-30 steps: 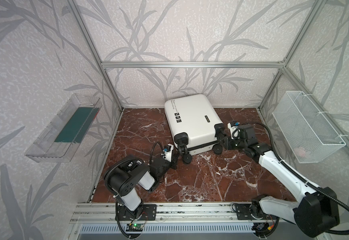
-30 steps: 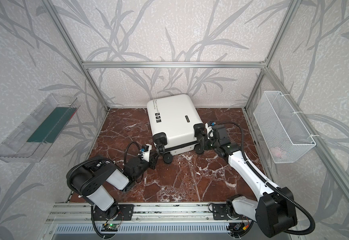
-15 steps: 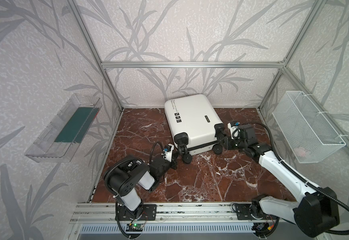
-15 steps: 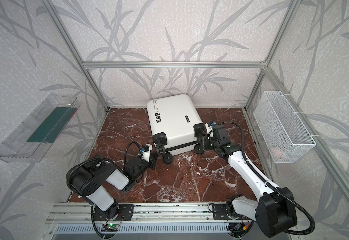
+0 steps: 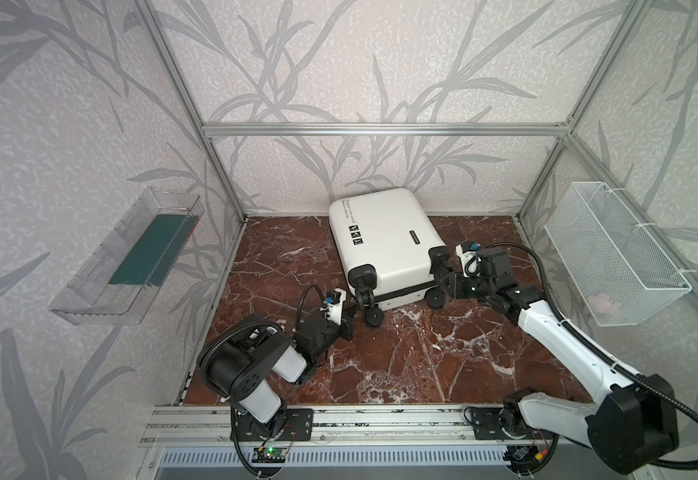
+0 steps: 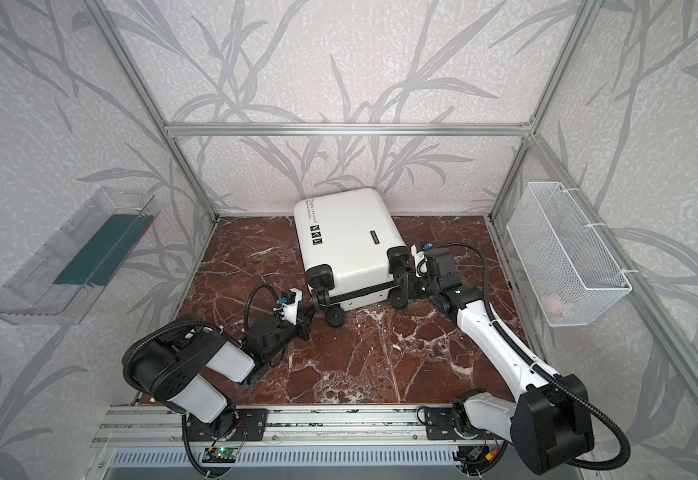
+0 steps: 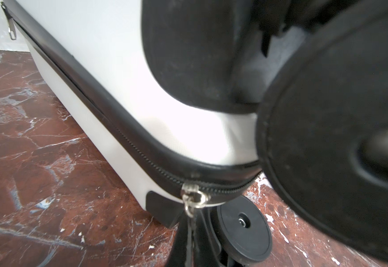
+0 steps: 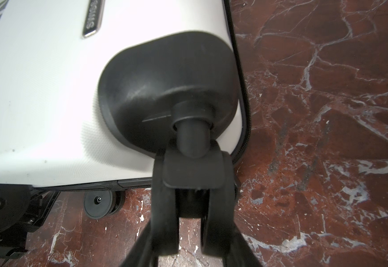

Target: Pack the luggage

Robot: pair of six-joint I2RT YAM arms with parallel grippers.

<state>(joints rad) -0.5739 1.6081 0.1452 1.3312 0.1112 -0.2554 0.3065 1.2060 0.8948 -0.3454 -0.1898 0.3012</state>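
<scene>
At the far left a clear rectangular plastic bin hung on the wall, well apart from the work. The left gripper lay low over the red-brown marble floor, its fingers pinched narrow on the small metal zipper pull at the near left corner of the luggage. This small white hard-shell suitcase lay flat and closed toward the back wall, its long axis running from that wall to the arms, wheeled end nearest them. The black zip seam led straight away from the left fingers along the case's side, so the coming pull would probably follow that line, and the left arm was the nearer to it. The right gripper clasped the black caster wheel at the near right corner, a finger on each side, likely steadying the case. Both top views gave the layout but lost the pull; only the left wrist view showed it, and only the right wrist view showed the straddled caster. A white wire mesh basket hung far right
</scene>
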